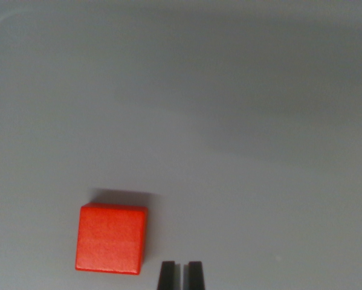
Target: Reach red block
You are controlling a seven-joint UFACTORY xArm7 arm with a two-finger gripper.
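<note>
wrist view shows a red block (112,238) resting flat on a plain grey desk (241,121), in the lower left part of the frame, its shadow falling along its far edge. the gripper (181,275) enters at the bottom edge near centre; its jaws stand almost together, only a thin slit between the two dark tips, and they hold nothing. risk noted: with the jaws this narrow, a descent or sideways slide toward the block would likely land a tip on its top face or nudge its near corner, pushing it across the smooth desk rather than reaching it cleanly. position: the block lies just beside the jaws, toward the wrist view's left and slightly further up the frame, apart from them and not between them. nothing else is on the desk in view.
</note>
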